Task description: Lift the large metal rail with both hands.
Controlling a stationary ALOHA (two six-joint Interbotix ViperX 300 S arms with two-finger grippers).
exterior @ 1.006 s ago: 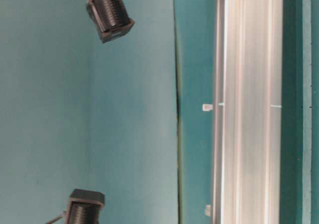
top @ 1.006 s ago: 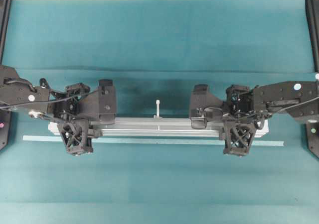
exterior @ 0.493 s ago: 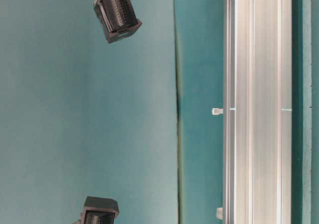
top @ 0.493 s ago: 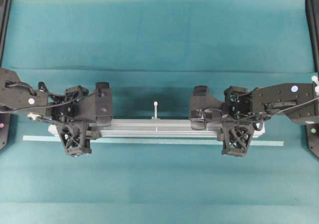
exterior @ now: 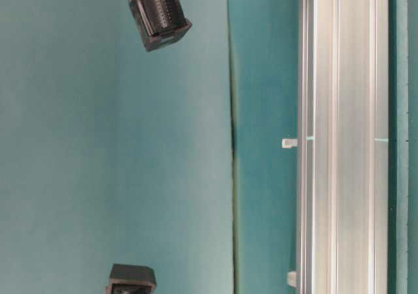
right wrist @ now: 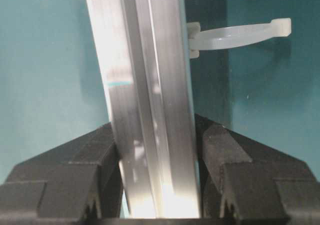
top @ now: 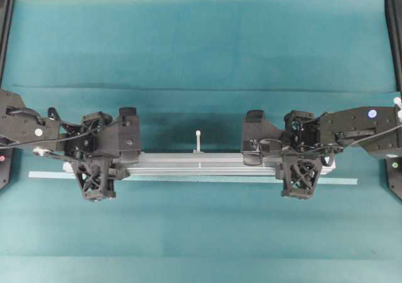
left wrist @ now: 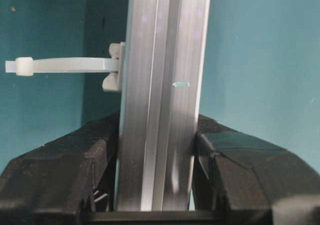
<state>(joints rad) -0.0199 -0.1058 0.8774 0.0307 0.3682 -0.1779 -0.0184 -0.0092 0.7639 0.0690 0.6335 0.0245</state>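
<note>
Two black arms reach in from the sides of the teal desk (top: pixel 201 38) and meet on the large metal rail (top: pixel 188 162), which runs crosswise over the middle of the desk, parallel to and just above a thin pale tape strip (top: pixel 188 179) in the overhead view. The left tool (top: pixel 95 170) grips the rail near its left end and the right tool (top: pixel 300 168) grips it near its right end; each wrist view shows the two black fingers pressed flat against opposite long sides of the extrusion, so both tools are pinching the rail rather than standing spread. In the left wrist view the left fingers (left wrist: pixel 95 160) bear on the grooved faces; in the right wrist view the right fingers (right wrist: pixel 220 150) do the same, with the rail slightly slanted between them. Whether the rail rests on the desk or hangs clear of it cannot be told with certainty; the soft shadow behind it suggests it is off the cloth. To do the lift well, both arms should probably rise at the same rate and keep the same spacing, so that the rail stays level and does not twist or slide in either grip. The small white peg (top: pixel 198 139) at mid-length, also seen in the table-level view (exterior: pixel 288 143), stands free of both tools and serves as a check on tilt.
</note>
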